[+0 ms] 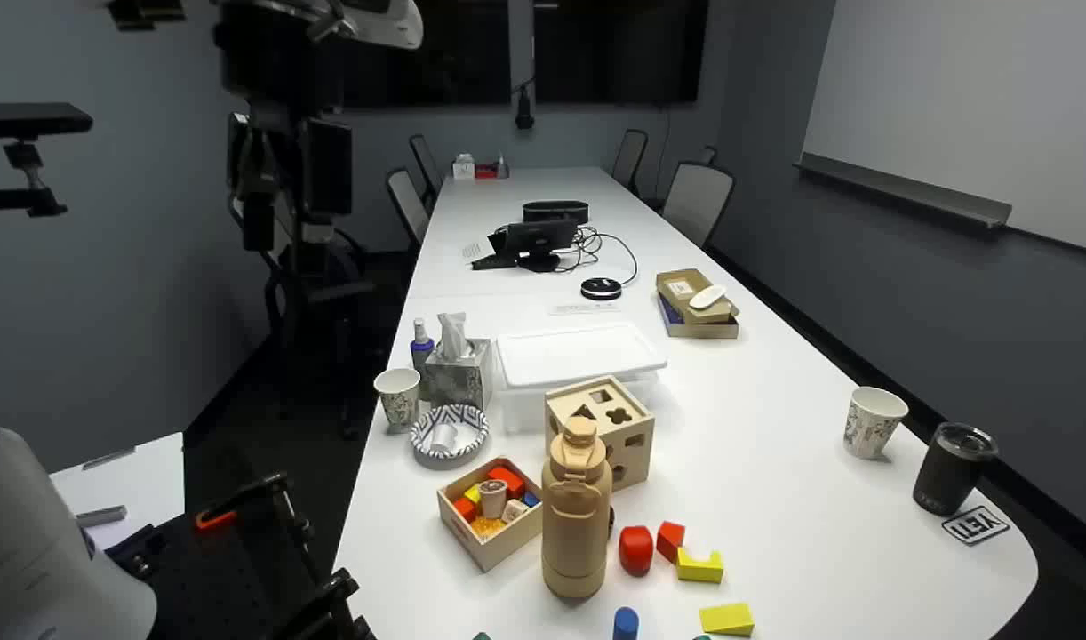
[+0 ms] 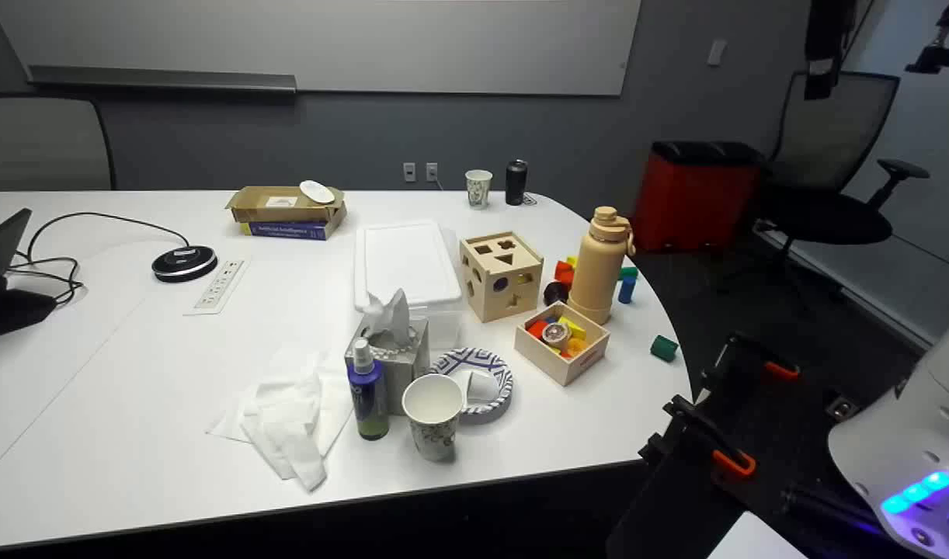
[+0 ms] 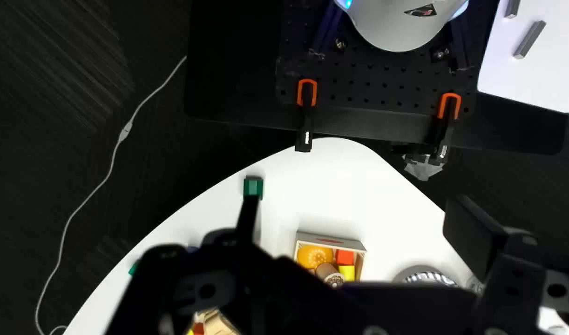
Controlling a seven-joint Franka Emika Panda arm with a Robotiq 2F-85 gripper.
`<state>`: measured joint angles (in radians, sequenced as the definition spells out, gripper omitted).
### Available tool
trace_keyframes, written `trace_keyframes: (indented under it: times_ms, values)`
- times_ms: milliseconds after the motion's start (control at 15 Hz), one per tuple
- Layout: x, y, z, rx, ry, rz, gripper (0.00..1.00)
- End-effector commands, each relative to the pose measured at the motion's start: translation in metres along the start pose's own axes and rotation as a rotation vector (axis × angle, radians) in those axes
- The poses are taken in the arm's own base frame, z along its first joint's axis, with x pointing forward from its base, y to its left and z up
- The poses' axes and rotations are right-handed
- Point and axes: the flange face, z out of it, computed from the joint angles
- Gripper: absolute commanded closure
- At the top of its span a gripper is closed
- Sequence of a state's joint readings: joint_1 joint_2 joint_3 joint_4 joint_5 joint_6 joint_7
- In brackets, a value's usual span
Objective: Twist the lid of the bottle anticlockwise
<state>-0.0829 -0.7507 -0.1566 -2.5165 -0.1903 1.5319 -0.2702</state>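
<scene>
The lid (image 1: 579, 452) sits in place atop the bottle (image 1: 574, 535), which stands upright on the worktop (image 1: 747, 480) in both exterior views, with a carry loop (image 2: 630, 239) jutting from one side near the top. Just beside it are the wooden tray (image 2: 587, 361) of small blocks and the wooden cube (image 2: 494, 301) with cut-out holes; whether either touches it I can't tell. The step in hand looks to be the approach. I'd centre above the lid, come straight down, and take it on opposite sides clear of the loop, pads fully on the lid and off the bottle's body. Winding the wrist clockwise first leaves room for a long anticlockwise turn, seen from above; let go and regrip when that runs out. Nothing visible braces the bottle, so it may spin whole or lean into the tray: turn slowly, with slight downward pressure. The end effector (image 3: 352, 209) hangs high and well apart from the lid, its fingers spread wide with nothing between them; the bottle can't be made out in the wrist view, probably masked, so line up from the exterior views.
</scene>
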Motion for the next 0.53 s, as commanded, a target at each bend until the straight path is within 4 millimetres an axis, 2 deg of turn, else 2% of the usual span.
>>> trace_keyframes:
  times_ms: [0,200,467]
  values:
    - [0.0,0.0,0.0,0.0,0.0,0.0,0.0]
    - [0.021,0.007,-0.008,0.025,0.056,-0.004,0.0]
    - [0.078,0.032,-0.005,0.066,0.227,0.038,0.0]
